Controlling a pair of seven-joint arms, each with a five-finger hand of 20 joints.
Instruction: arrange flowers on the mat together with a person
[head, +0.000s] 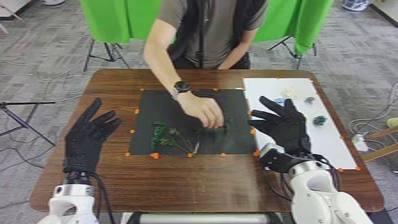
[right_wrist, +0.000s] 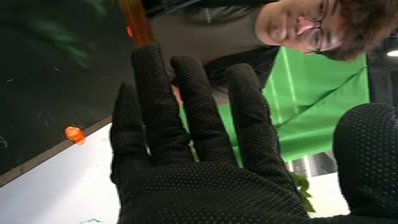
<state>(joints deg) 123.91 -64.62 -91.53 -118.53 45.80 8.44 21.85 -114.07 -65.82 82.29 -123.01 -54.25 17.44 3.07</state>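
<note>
In the head view my left hand (head: 87, 135) is open over the table left of the black mat (head: 142, 142). My right hand (head: 282, 127) is open above the border between the mat and the white sheet. A person's hand (head: 202, 111) reaches down onto the mat, over a dark green piece partly hidden by its fingers. Green stems (head: 159, 134) lie on the mat's left part, with thinner sprigs (head: 182, 142) beside them. In the right wrist view my right hand (right_wrist: 209, 185) has straight fingers holding nothing; blurred greenery (right_wrist: 67, 37) shows on the mat.
The white sheet (head: 330, 145) at the right bears small pale flowers (head: 289, 93) and a dark green clump (head: 320, 120). Orange markers (head: 155, 155) line the mat's edges. The brown table (head: 169, 185) extends in front of the mat.
</note>
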